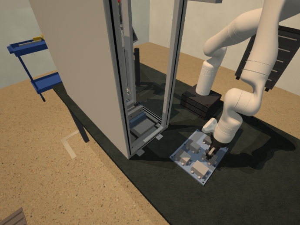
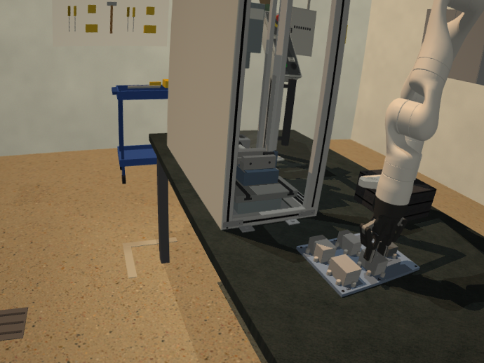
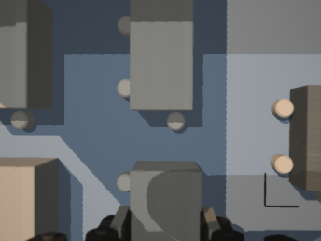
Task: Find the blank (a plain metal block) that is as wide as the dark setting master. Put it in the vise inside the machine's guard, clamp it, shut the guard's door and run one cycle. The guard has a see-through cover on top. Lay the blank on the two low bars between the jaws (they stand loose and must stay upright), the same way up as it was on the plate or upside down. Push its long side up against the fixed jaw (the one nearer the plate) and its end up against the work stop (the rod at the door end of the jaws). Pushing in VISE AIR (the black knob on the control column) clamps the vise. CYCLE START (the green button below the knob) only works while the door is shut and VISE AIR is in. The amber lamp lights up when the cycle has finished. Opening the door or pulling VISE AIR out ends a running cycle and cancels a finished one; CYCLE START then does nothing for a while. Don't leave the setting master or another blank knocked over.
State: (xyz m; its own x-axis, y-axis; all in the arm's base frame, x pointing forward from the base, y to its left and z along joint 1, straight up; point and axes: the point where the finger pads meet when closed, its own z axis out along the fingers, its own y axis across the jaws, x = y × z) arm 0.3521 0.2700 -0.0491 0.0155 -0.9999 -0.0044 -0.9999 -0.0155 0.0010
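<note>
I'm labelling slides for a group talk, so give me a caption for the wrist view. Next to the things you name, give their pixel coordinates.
Gripper point(image 1: 210, 154) point(image 2: 376, 256) point(image 3: 165, 224) closed on a grey block point(image 1: 212, 160) point(image 2: 374, 265) point(image 3: 165, 196), other blocks around it on the blue plate point(image 1: 173, 157) point(image 2: 410, 268) point(image 3: 93, 93).

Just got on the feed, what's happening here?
The arm's gripper is closed on one of the grey blocks on the blue plate. The block appears to sit in its place among the pegs, not lifted clear. Other blocks stand around it on the plate. Inside the machine's guard, I see no blank in the visible part of the vise.
</note>
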